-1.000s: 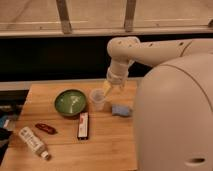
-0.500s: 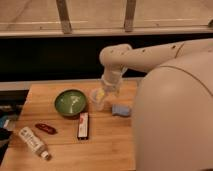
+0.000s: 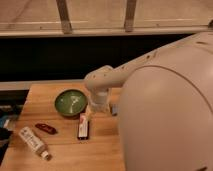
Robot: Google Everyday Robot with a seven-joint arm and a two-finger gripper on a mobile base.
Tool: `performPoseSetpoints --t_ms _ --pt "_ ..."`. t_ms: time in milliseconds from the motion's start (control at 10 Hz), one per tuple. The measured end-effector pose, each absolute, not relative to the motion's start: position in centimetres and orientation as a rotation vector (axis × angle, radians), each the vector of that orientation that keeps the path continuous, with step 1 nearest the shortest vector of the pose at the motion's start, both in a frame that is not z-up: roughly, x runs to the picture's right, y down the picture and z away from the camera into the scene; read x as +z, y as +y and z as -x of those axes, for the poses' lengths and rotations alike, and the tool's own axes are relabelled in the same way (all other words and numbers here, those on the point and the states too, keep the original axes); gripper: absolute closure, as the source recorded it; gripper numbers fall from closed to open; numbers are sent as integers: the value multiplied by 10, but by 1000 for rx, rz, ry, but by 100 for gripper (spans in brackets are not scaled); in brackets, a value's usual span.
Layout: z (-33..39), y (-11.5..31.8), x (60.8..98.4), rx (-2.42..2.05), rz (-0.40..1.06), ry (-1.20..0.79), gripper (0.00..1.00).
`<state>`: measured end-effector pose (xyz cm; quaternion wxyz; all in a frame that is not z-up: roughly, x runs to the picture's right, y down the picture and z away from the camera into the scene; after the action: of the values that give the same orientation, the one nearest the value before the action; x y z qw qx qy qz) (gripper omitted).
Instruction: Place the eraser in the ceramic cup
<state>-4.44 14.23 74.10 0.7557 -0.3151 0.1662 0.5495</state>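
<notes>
Eraser (image 3: 83, 128): flat on table (image 3: 55, 150), just beside bowl (image 3: 70, 102), long axis running near-to-far; gripper (image 3: 89, 114) poised over its far end, part open; cup hidden behind arm (image 3: 107, 80).

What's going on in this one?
The robot's arm reaches down over the wooden table, its end effector at the far end of the eraser, which lies flat near the green bowl. Contact cannot be told. The ceramic cup is out of sight, likely behind the arm.
</notes>
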Motion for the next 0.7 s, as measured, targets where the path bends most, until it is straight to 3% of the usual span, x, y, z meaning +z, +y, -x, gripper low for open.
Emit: performPoseSetpoints --t_ms 400,700 --pt "47 146 742 1191 688 366 38" --pt "93 152 743 1131 701 349 38"
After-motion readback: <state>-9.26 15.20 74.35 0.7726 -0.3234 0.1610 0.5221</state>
